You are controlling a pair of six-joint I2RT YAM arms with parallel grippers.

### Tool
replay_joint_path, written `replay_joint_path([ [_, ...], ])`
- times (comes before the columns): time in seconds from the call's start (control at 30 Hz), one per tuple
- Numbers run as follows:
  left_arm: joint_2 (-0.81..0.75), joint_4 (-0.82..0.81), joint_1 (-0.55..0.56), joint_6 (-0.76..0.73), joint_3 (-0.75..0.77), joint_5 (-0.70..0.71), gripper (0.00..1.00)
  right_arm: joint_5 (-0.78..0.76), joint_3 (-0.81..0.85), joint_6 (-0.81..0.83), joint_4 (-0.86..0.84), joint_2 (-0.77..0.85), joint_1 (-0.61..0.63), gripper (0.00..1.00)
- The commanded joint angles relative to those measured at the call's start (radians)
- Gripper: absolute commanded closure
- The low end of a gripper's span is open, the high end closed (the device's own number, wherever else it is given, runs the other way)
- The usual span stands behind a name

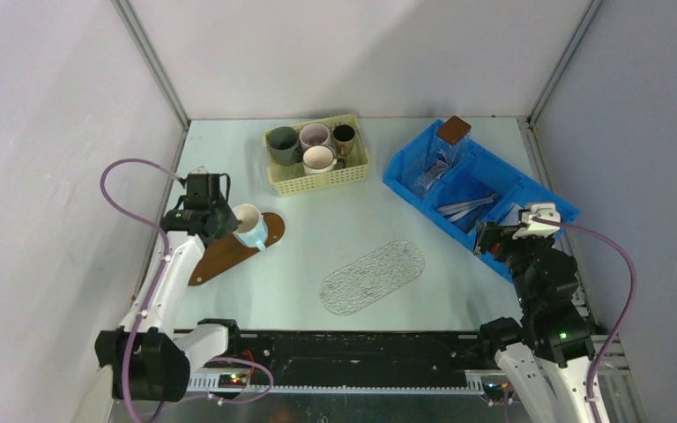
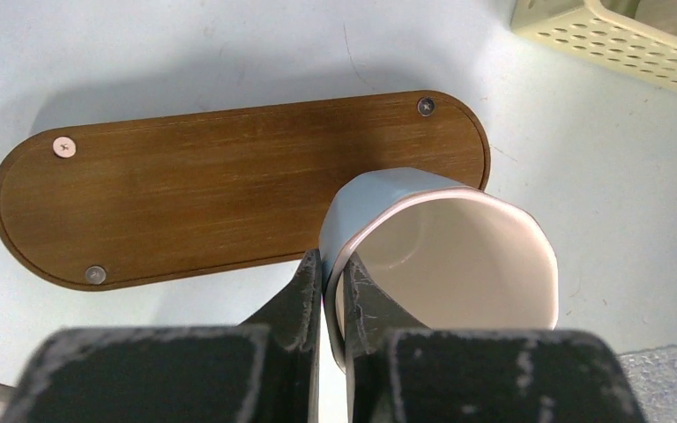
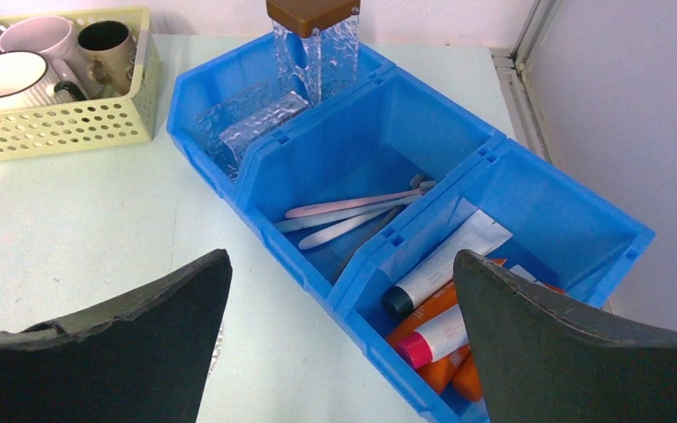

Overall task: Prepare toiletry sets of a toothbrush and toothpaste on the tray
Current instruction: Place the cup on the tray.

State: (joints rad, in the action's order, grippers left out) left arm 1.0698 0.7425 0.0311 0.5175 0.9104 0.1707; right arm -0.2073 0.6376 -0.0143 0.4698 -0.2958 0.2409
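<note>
My left gripper is shut on the rim of a light blue mug, one finger inside and one outside. The mug hangs tilted over the right end of the brown wooden oval tray. Whether it touches the tray I cannot tell. My right gripper stands wide open and empty above the near side of the blue bin. Pale pink and white toothbrushes lie in its middle compartment. Orange and white toothpaste tubes lie in the nearest one.
A clear glass oval tray lies at the table's middle front. A yellow basket with several mugs stands at the back. A clear holder with a brown lid sticks up from the bin's far compartment.
</note>
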Motion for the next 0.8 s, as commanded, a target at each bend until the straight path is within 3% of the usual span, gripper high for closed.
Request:
replay_joint_path([
  [0.0, 0.034, -0.105, 0.013, 0.022, 0.054, 0.01, 1.0, -0.017, -0.005, 0.01, -0.048, 0.008, 0.008, 0.01],
  [0.77, 0.155, -0.148, 0.048, 0.033, 0.091, 0.05, 1.0, -0.028, -0.012, 0.008, -0.049, 0.011, 0.007, 0.0],
])
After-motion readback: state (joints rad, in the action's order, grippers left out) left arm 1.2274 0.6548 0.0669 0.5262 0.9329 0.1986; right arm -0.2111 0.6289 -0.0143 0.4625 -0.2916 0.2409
